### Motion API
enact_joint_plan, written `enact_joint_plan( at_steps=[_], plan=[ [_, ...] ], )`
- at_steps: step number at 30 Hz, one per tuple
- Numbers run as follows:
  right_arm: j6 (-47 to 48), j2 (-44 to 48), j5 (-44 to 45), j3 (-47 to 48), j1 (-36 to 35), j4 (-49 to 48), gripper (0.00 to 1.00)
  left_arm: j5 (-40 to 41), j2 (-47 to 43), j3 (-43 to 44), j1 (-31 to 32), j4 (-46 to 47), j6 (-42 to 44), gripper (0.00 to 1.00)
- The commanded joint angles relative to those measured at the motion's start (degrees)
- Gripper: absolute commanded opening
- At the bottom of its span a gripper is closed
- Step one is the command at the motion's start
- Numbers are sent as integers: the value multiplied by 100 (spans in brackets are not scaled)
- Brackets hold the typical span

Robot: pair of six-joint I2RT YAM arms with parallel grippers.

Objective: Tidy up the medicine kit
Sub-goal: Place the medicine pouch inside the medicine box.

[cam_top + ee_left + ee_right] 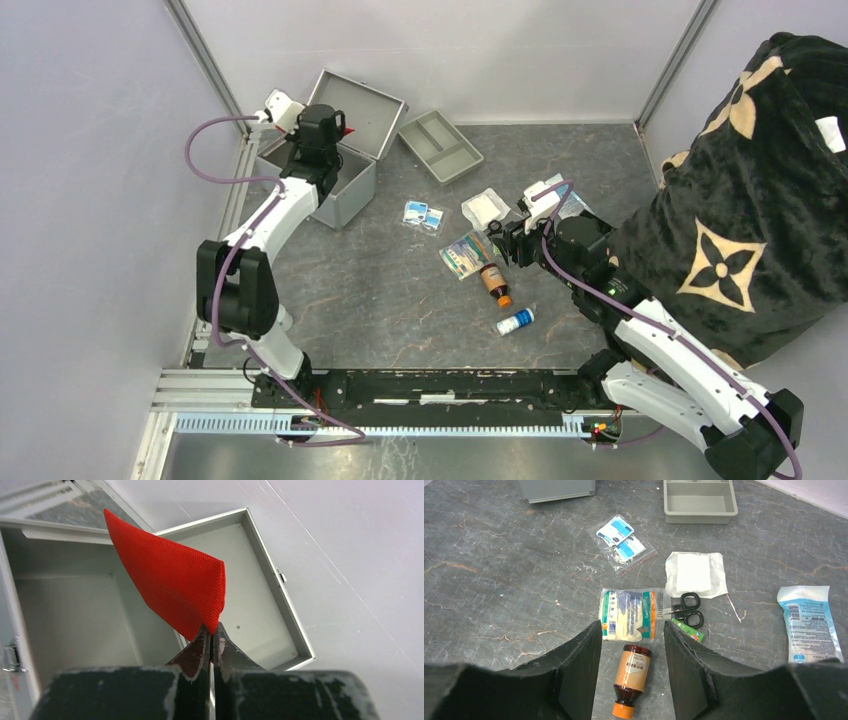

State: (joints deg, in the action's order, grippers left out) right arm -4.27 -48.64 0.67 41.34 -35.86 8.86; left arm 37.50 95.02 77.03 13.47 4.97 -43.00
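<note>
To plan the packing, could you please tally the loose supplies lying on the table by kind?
Bottles: 2 (brown bottle, white bottle)
Plastic packets: 4 (zip bag, gauze, bandage, blue-white packet)
Scissors: 1
Green item: 1
Total: 8

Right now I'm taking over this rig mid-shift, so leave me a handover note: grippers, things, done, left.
Left gripper: shut on red pouch, held over the open case.
Right gripper: open, hovering above the brown bottle lying on the table.
On table: tray, plasters, gauze, bandage pack, scissors, white bottle.
Done: lid open; nothing seen packed.
To do: drop pouch in, then pack the rest.
</note>
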Motion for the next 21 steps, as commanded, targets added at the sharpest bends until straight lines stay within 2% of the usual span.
enact_joint_plan(
  at_steps=[1, 8, 15, 21],
  plan=[
    [-8, 127, 137, -30, 15, -11, 55, 274, 114, 0, -28, 505, -976, 2],
    [5, 96, 92, -39, 11, 2, 56, 787, 249, -510, -29, 530, -1722, 2],
    [23, 39, 76, -38, 12, 26, 56, 1000, 426, -461, -29, 741, -1718, 2],
    [-3, 28, 103, -56, 14, -8, 56, 1611, 402, -272, -29, 549, -1681, 2]
  ],
)
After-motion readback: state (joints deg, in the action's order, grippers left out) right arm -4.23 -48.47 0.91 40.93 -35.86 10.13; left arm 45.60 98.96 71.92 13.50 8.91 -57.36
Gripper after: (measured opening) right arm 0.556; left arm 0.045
